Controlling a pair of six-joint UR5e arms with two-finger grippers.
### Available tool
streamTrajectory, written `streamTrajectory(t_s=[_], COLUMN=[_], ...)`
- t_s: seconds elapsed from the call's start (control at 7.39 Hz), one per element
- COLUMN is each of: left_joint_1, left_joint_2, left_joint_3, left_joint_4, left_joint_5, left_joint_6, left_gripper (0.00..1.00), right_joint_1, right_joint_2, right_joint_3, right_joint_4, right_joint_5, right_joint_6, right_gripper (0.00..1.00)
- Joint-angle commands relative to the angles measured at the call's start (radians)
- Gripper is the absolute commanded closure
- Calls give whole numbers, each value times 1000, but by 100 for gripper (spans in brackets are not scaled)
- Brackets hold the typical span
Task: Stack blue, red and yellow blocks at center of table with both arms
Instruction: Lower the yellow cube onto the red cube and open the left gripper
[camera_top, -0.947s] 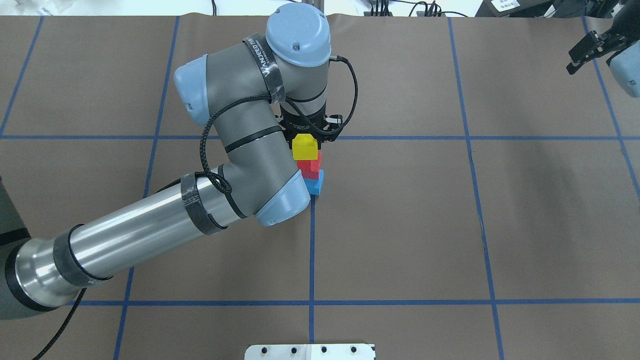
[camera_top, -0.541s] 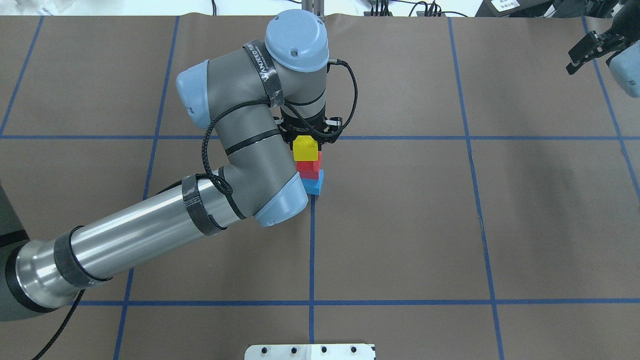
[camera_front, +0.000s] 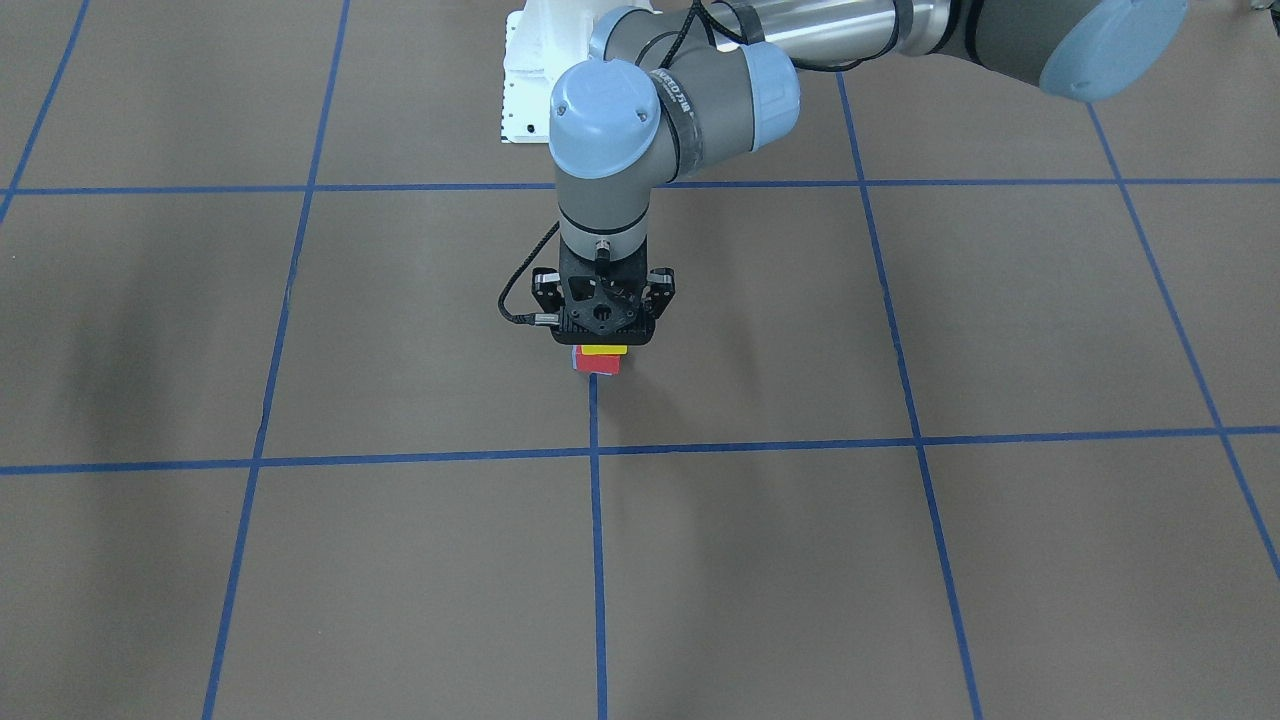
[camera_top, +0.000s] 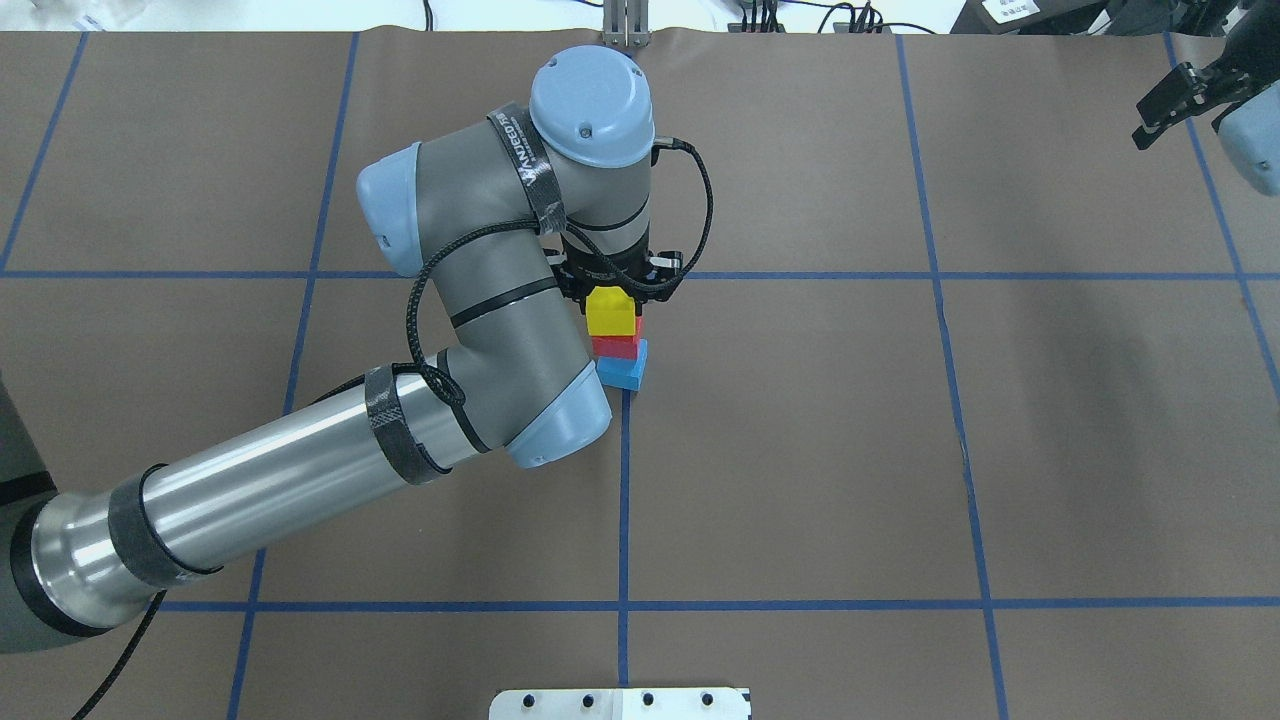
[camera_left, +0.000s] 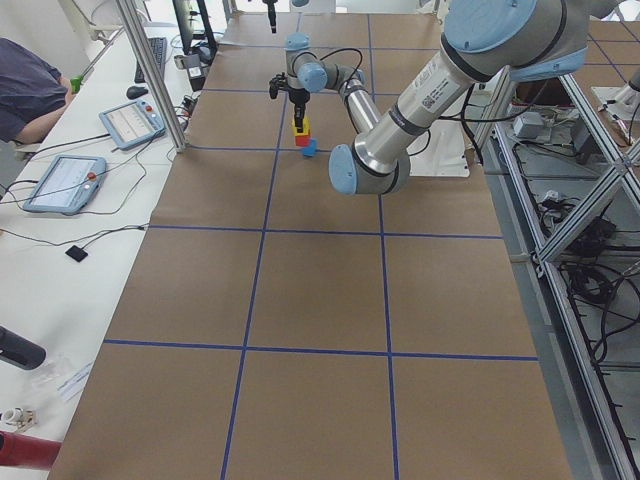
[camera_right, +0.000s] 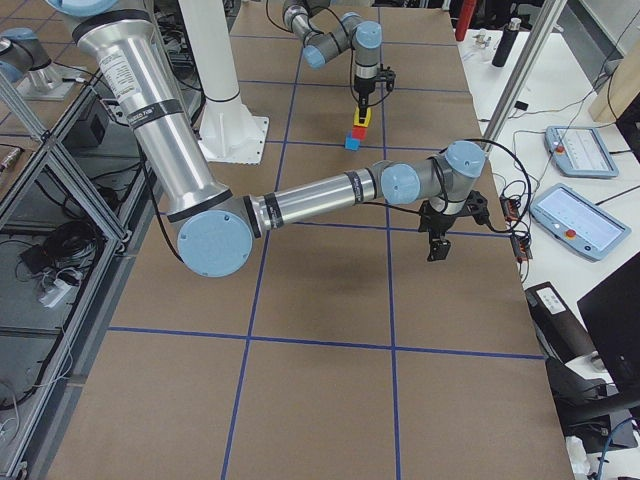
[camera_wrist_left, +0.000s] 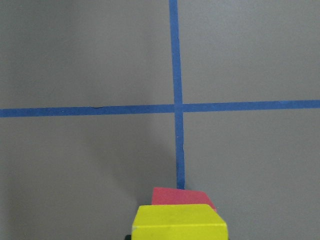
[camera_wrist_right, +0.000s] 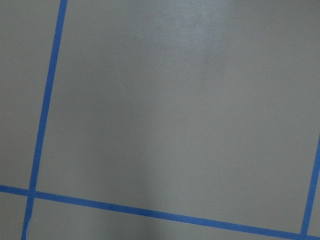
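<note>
A yellow block (camera_top: 611, 314) is in my left gripper (camera_top: 614, 296), which is shut on it near the table's centre. It sits directly over a red block (camera_top: 616, 346), which rests on a blue block (camera_top: 625, 372); I cannot tell whether yellow touches red. In the front view the gripper (camera_front: 601, 342) covers most of the stack; only the yellow (camera_front: 604, 350) and red (camera_front: 600, 365) edges show. The left wrist view shows yellow (camera_wrist_left: 179, 223) over red (camera_wrist_left: 182, 196). My right gripper (camera_top: 1165, 105) is open and empty, far off at the table's back right.
Blue tape lines (camera_top: 623, 500) mark a grid on the brown table cover. The robot's white base plate (camera_top: 620, 703) lies at the near edge. Tablets (camera_right: 582, 152) and cables sit on the operators' side bench.
My left gripper has moved down with the yellow block toward the red one, so less of the red block shows. The right arm has not moved.
</note>
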Motion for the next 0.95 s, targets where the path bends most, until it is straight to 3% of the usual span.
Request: streamTrajectory(t_s=[0.0,0.14,0.27,0.41,0.54,0.81], left_joint_1=[9,10,12,10,15,15], left_joint_2=[1,1,1,1,5,5], left_joint_3=[-3,-3,-3,-3,-4,-7], left_joint_4=[0,0,0,0,0,0], left_joint_5=[0,0,-3,0,0,0], left_joint_6=[-3,-5,-5,-5,-8,-11], left_gripper=[100,100,94,32,1,1], right_joint_1=[1,0,0,0,0,0], right_joint_2=[1,1,3,1,3,3], right_joint_3=[0,-1,0,-1,-1,-1], right_joint_4=[-2,-2,-2,-2,-2,-2], right_joint_5=[0,0,0,0,0,0], right_joint_6=[0,0,0,0,-2,-2], right_gripper=[0,0,0,0,0,0])
